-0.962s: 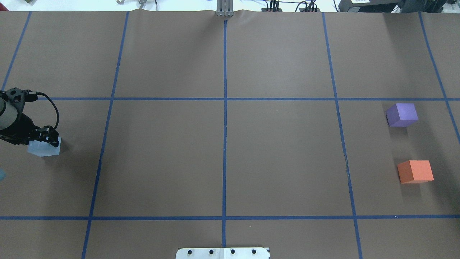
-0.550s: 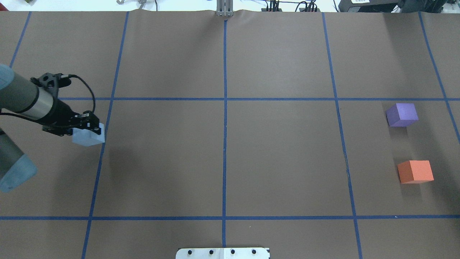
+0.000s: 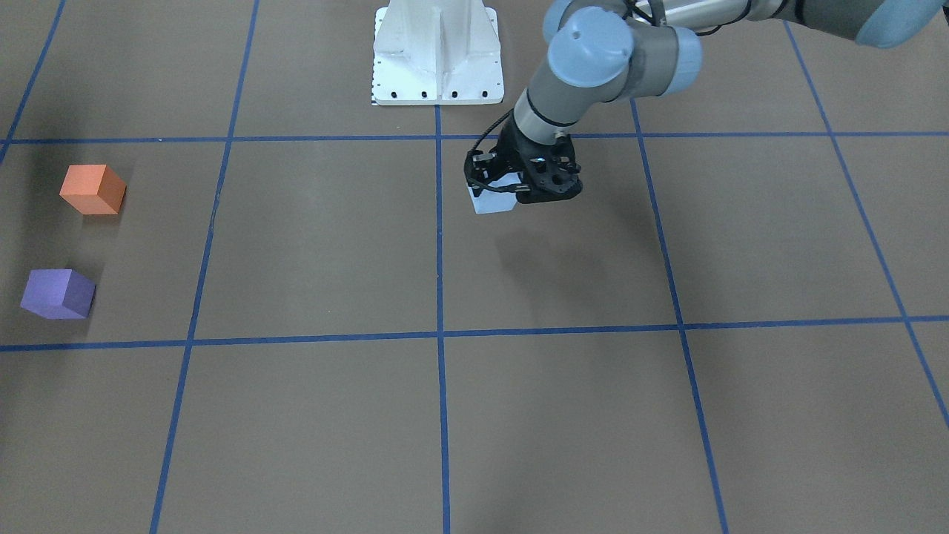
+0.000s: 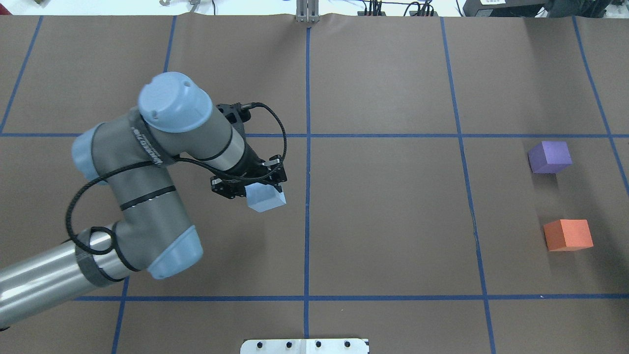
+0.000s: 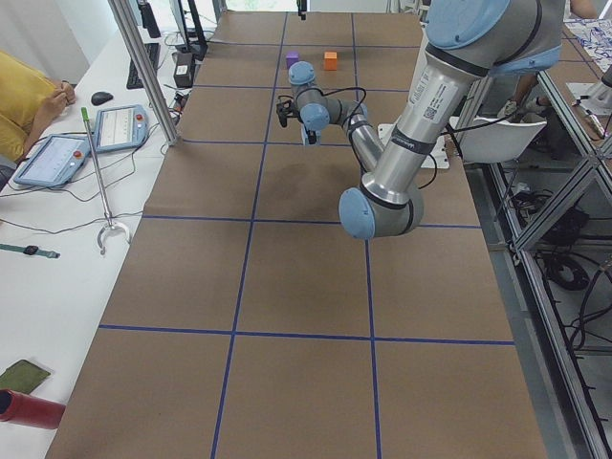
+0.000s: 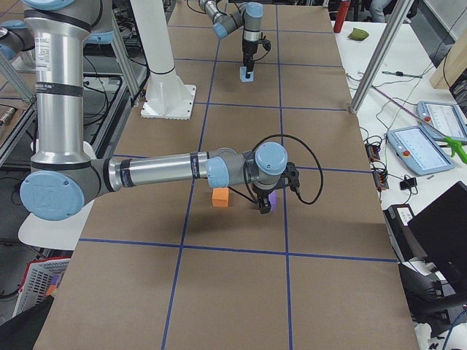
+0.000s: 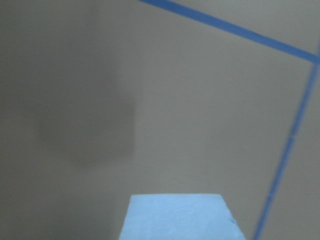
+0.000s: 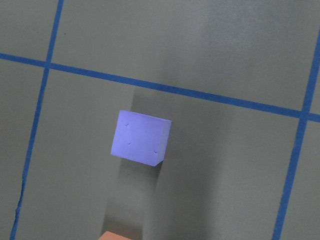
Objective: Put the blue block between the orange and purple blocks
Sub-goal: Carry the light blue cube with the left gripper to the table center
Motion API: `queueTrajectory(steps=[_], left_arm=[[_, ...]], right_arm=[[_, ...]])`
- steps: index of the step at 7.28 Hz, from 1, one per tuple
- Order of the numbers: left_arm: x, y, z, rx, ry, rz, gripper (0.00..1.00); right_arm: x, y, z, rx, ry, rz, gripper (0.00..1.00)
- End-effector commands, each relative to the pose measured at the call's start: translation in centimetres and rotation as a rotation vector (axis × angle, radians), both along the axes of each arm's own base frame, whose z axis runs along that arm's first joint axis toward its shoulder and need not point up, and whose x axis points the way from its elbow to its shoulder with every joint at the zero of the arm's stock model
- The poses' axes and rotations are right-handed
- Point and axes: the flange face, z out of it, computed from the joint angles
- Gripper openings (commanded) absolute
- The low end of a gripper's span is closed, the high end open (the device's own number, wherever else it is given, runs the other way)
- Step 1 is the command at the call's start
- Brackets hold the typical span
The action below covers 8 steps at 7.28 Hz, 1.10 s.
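**A:** Blue foam block [image 4: 265, 199]: where is it right now?

**B:** Clamped between the fingers of the left gripper [image 4: 260, 187]. It hangs just below the gripper, and judging by its offset shadow it is clear of the brown paper-covered tabletop [image 4: 393, 221].

**A:** And the target?

**B:** The purple foam block [image 4: 550, 156] and the orange foam block [image 4: 568, 234] sit far off to the gripper's right, with a bare gap between them.

**A:** How should the carry go?

**B:** Travel at this height and stop over the middle of the gap. The blue block looks turned in the grip, so square it to its neighbours, then lower it straight down. The gap looks only slightly wider than the block, so a slanted descent could nudge either neighbour. Release once it is seated.
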Motion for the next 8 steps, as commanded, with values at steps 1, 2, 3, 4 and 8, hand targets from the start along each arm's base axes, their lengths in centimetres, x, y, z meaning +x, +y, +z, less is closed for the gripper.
queueTrajectory(steps=[1, 2, 3, 4, 8], left_arm=[[12.2, -2.9, -7.9, 0.007, -0.093, -0.012, 0.00], [17.9, -2.5, -10.7, 0.030, -0.154, -0.025, 0.00], [20.3, -0.3, -11.1, 0.092, -0.179, -0.044, 0.00], [21.5, 1.3, -11.0, 0.137, -0.188, -0.046, 0.00], [20.9, 1.7, -12.6, 0.164, -0.190, -0.027, 1.00]], right_arm=[[-0.6, 0.7, -0.5, 0.005, -0.031, -0.016, 1.00], [-0.8, 1.0, -0.7, 0.006, -0.057, -0.023, 1.00], [-0.8, 1.0, -0.7, 0.006, -0.059, -0.024, 1.00], [-0.9, 1.0, -0.8, 0.010, -0.061, -0.026, 1.00], [-4.9, 0.7, -2.2, 0.066, -0.072, -0.096, 1.00]])
